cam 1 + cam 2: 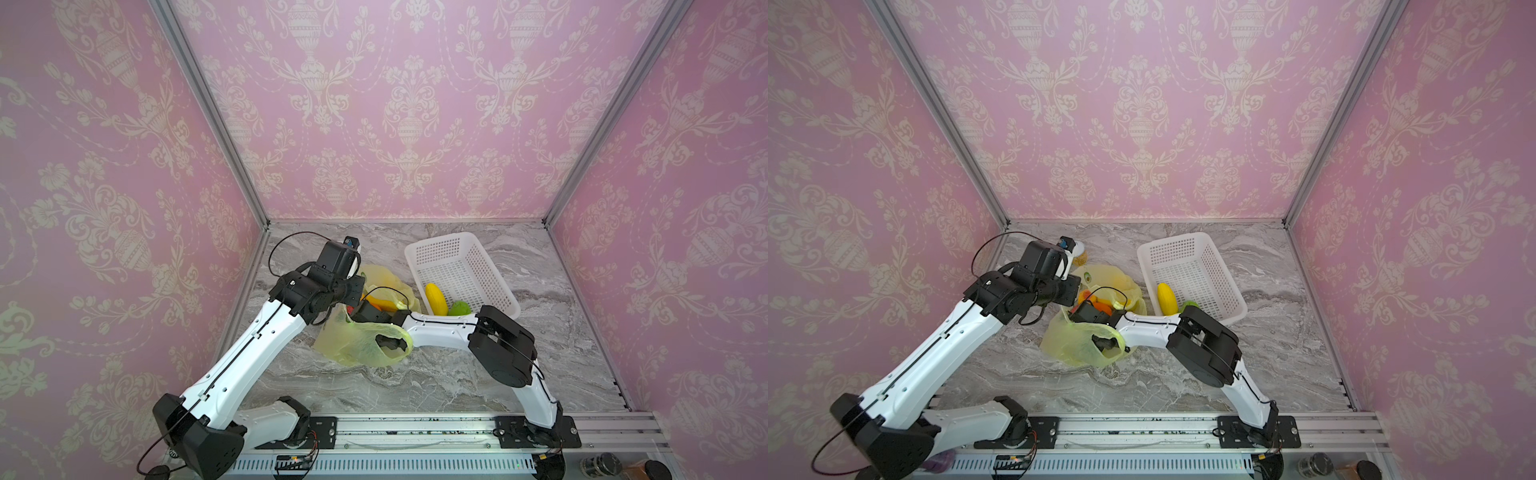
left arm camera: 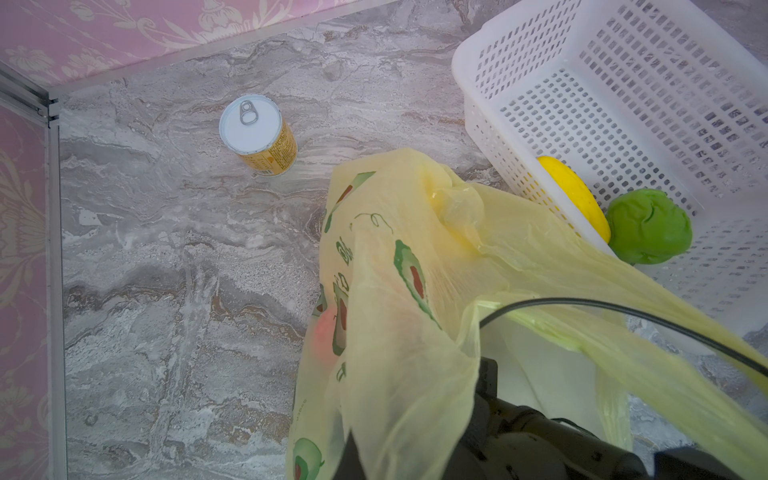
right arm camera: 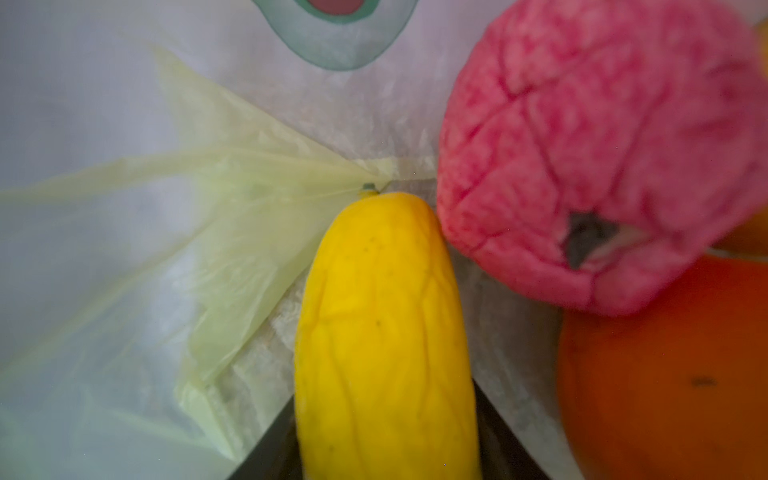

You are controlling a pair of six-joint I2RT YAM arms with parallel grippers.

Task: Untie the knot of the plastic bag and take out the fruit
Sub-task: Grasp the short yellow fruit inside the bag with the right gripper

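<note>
The yellow-green plastic bag [image 1: 357, 343] [image 1: 1075, 347] lies open mid-table, and no knot shows. My left gripper [image 2: 349, 457] is shut on the bag's edge [image 2: 407, 332], holding it up. My right gripper [image 3: 386, 436] reaches inside the bag, and both its fingers press an elongated yellow fruit [image 3: 382, 311]. Beside that fruit lie a pink-red bumpy fruit [image 3: 582, 145] and an orange one [image 3: 665, 395]. Another elongated yellow fruit [image 1: 436, 299] and a green bumpy fruit [image 1: 460, 308] sit in the white basket [image 1: 440, 241]. In both top views the bag and the arms hide both grippers' fingertips.
The white perforated basket [image 1: 1177, 241] stands right of the bag, at the back. A gold can with a white lid [image 2: 257, 133] stands near the back left corner. Pink walls with metal frame posts enclose the marble table [image 1: 478, 382] on three sides.
</note>
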